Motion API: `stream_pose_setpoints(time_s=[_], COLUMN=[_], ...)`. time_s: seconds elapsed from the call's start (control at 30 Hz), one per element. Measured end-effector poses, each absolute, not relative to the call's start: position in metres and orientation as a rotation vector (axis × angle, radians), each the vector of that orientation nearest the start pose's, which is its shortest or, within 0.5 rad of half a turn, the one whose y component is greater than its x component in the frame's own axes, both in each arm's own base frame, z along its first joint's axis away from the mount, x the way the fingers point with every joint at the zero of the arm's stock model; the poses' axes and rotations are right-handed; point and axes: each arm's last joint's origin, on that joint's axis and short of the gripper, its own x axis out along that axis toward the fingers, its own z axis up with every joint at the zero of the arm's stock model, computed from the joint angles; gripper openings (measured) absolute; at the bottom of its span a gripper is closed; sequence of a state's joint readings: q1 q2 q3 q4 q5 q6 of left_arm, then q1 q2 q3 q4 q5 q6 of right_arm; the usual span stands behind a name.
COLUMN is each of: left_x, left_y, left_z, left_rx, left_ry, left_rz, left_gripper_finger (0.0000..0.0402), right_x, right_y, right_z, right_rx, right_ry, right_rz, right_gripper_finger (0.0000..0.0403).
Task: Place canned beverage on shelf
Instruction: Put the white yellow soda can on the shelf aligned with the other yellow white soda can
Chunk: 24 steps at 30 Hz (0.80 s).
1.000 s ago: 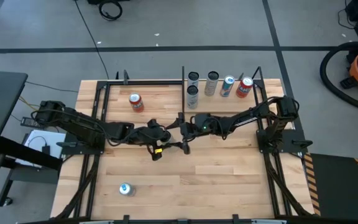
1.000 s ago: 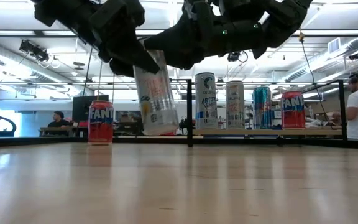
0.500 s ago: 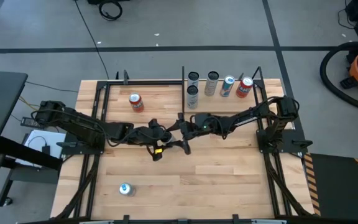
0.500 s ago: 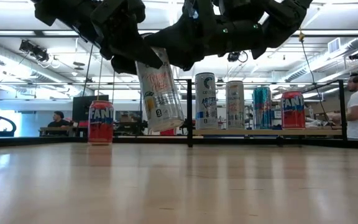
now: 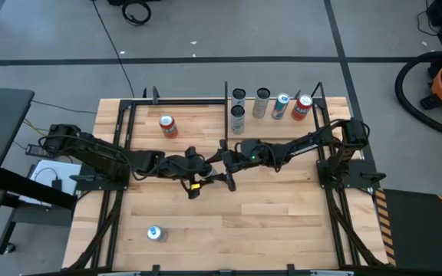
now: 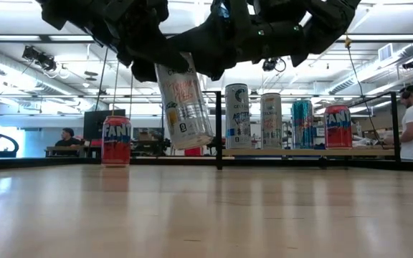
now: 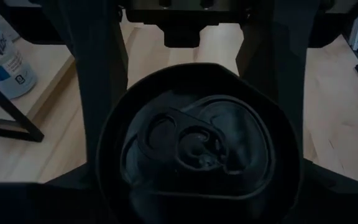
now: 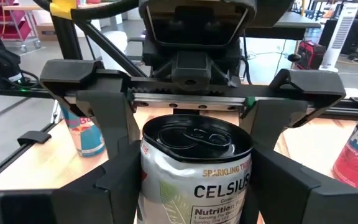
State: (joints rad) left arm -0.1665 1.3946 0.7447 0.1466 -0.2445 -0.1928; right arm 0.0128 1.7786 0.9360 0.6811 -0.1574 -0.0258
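A white Celsius can [image 6: 185, 100] hangs tilted in the air over the table's middle, its upper end hidden among the grippers. My left gripper [image 6: 145, 54] and my right gripper [image 6: 221, 54] meet over it [image 5: 209, 161], and the right one is shut on it while the left one is opening. The high view shows the can only in part. The shelf [image 5: 278, 129], a pale panel with black rods, lies at the far right. Several cans [image 6: 271, 120] stand upright along its far edge. My left gripper comes from above, slanting down, with one finger [image 7: 328, 186] on either side of the can's top end [image 7: 197, 143]. The can hangs below it, clear of the table, its lower end tipped toward the table's right. My right gripper has the can's upper body [image 8: 194, 186] between its two fingers [image 8: 114, 193], just below the rim. It comes slanting down from the table's right. The can's top faces up between the fingers.
A red Fanta can [image 5: 167, 125] stands at the far left. Another can [image 5: 154, 233] stands near the front left. A black shelf post [image 6: 219, 136] rises just right of the held can. People show in the room behind the table.
The held can has tipped further, its lower end swinging toward the table's right edge and rising a little. Both arms have stayed nearly in place above it.
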Motion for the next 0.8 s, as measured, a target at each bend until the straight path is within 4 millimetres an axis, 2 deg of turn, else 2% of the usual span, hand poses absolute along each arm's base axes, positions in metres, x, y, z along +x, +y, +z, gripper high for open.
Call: stream_pose_setpoints(time_s=[0.23,0.4,0.67,0.8], left_x=[0.29,0.291,0.299,0.301], left_y=[-0.041,-0.042,-0.043,-0.043], left_z=[0.225,0.232,0.257,0.263], left_rx=[-0.092,-0.08,-0.033,-0.037], left_ry=[0.46,0.495,0.448,0.432], left_rz=[0.127,0.127,0.112,0.108], left_gripper_finger=[0.0316,0.0316,0.0317,0.0316], right_x=[0.374,0.362,0.336,0.311], right_y=[0.01,0.009,0.009,0.006], right_z=[0.214,0.228,0.266,0.293], right_rx=[-0.015,-0.057,-0.121,-0.188], right_ry=[0.138,0.194,0.185,0.198], right_rz=[0.187,0.179,0.162,0.095], right_gripper_finger=[0.0253,0.0253,0.0253,0.0253])
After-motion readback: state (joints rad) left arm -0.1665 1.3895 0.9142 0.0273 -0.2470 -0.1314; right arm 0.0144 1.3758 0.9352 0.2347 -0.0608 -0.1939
